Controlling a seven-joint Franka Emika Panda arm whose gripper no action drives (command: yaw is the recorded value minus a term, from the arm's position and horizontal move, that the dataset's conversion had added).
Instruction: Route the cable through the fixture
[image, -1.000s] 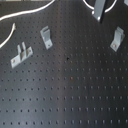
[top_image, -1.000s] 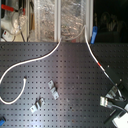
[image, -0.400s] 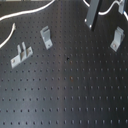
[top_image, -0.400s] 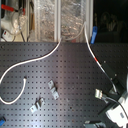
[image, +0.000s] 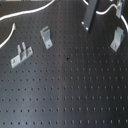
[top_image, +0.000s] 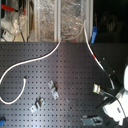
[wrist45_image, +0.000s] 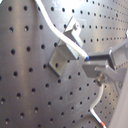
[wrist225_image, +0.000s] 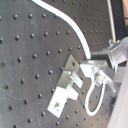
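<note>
Now gripper (wrist45_image: 89, 64) pinching cable (wrist45_image: 75, 46) beside fixture (wrist45_image: 61, 52); keep cord taut, aim straight at slot.

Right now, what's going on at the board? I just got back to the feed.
The Panda's claw holds the white cable right beside a grey bracket, the fixture, on the black perforated board. In one wrist view the cable runs along the bracket's upright plate; whether it sits in the slot can't be told. In the first exterior view, two other brackets stand untouched toward the first exterior view's left.
</note>
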